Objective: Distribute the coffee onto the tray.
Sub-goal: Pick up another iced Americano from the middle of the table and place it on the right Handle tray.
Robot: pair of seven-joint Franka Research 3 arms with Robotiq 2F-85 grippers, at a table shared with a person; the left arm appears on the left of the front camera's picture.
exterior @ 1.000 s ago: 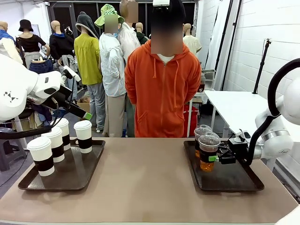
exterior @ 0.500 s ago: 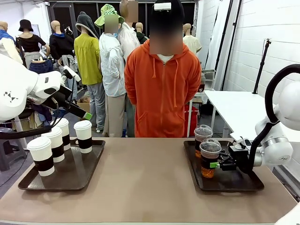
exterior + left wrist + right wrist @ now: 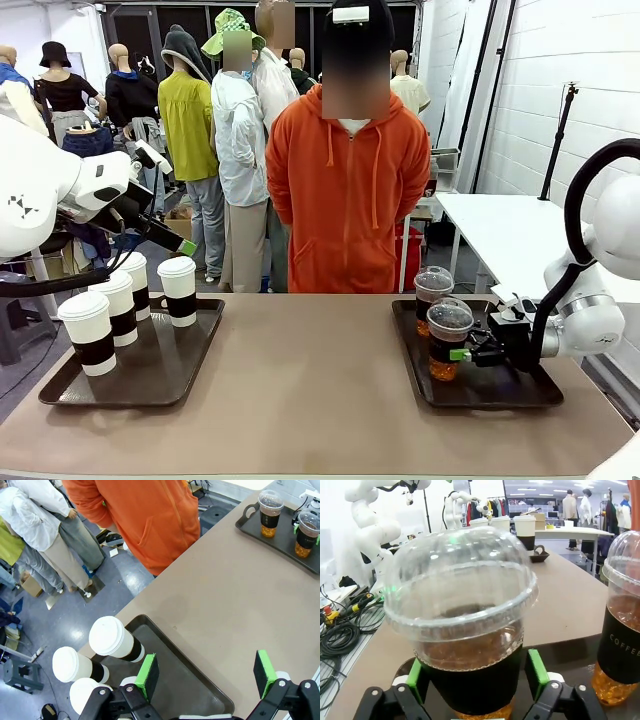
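Three of the white paper cups point(image 3: 88, 334) point(image 3: 118, 308) point(image 3: 180, 290) show plainly on the left brown tray point(image 3: 150, 385), with another behind them. My left gripper point(image 3: 205, 675) hangs open above that tray, nothing between its green pads; it is also seen raised point(image 3: 185, 246) behind the cups. On the right tray point(image 3: 500, 390) stand two clear dome-lidded cups of amber coffee. My right gripper point(image 3: 462, 353) is shut on the dark sleeve of the nearer clear cup point(image 3: 448, 340) point(image 3: 462, 620), low over the tray. The other clear cup point(image 3: 433, 293) point(image 3: 620, 630) stands just behind it.
A person in an orange hoodie point(image 3: 345, 190) stands at the far edge of the table, hands out of sight. The brown tabletop point(image 3: 310, 370) lies bare between the two trays. Cables point(image 3: 340, 630) lie off the table's side.
My right gripper has carried the clear cup a little lower and toward the tray's near side. The left arm and the white cups have not moved.
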